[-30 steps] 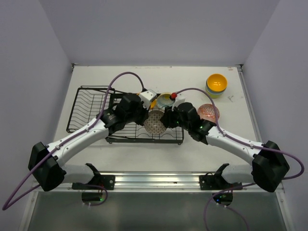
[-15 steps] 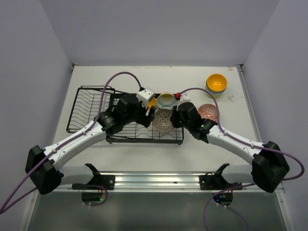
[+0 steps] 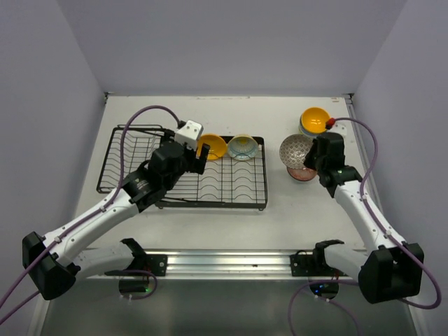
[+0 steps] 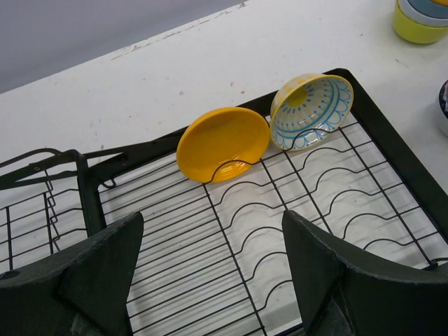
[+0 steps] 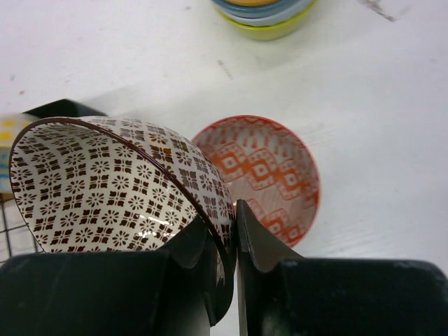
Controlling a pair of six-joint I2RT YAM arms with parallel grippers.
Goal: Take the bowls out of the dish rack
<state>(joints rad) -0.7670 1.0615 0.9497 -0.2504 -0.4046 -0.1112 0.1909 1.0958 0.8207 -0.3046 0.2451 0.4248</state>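
Right now the right end effector (image 5: 225,231) is pinched onto the rim of a brown-patterned bowl (image 5: 119,182), white inside with small brown flower squares and a dark rim. It holds the bowl tilted just above a red-patterned bowl (image 5: 273,175) that sits upright on the desk (image 3: 210,224), to the right of the dish rack (image 4: 402,157). Beyond those, a stack of bowls (image 5: 262,17) stands on the desk, yellow-green at the bottom and orange-yellow on top.

The left end effector (image 4: 213,231) has its fingers spread wide and grips nothing, hovering over the rack's flat grid. At the rack's far edge two bowls lean on their sides in the wires: a plain orange-yellow bowl (image 4: 222,143) and, just beside it, a blue-patterned bowl (image 4: 313,112) with a yellow centre.

The desk is white with faint scuffs, and pale lilac-grey walls enclose it on three sides.
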